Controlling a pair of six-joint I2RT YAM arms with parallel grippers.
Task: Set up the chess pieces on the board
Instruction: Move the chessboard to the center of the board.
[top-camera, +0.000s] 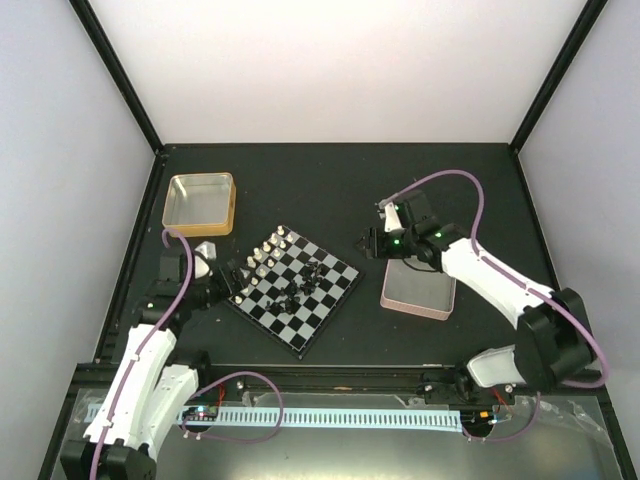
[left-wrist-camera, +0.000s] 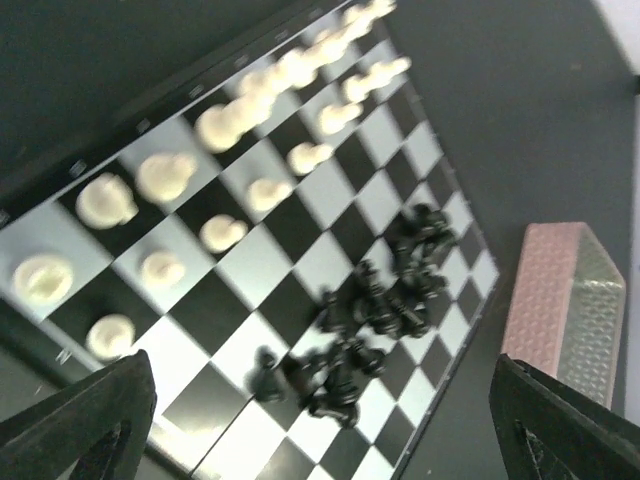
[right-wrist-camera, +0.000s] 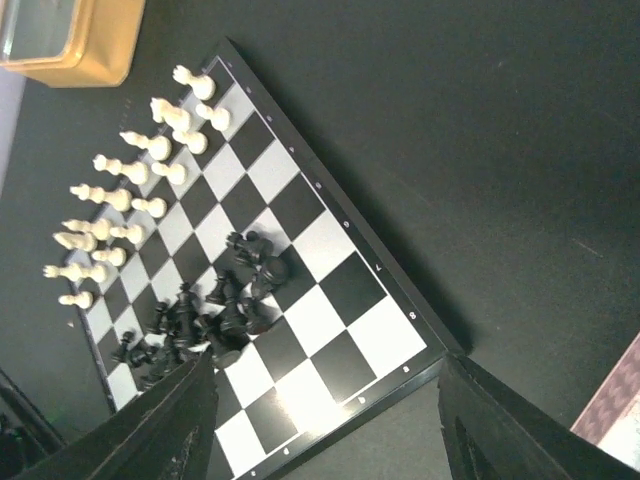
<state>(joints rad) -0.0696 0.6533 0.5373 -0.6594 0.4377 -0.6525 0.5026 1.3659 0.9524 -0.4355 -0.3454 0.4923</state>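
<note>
Left gripper (left-wrist-camera: 320, 405) and right gripper (right-wrist-camera: 328, 400) gaped wide, empty — any grab into the heaped black pieces (right-wrist-camera: 228, 315) risked scattering neighbours.

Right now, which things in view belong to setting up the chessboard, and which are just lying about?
Belongs to the job: board; white pieces, standing in rows; black pieces, heaped mid-board.
Lying about: gold-rimmed tray; pink-rimmed tray.
</note>
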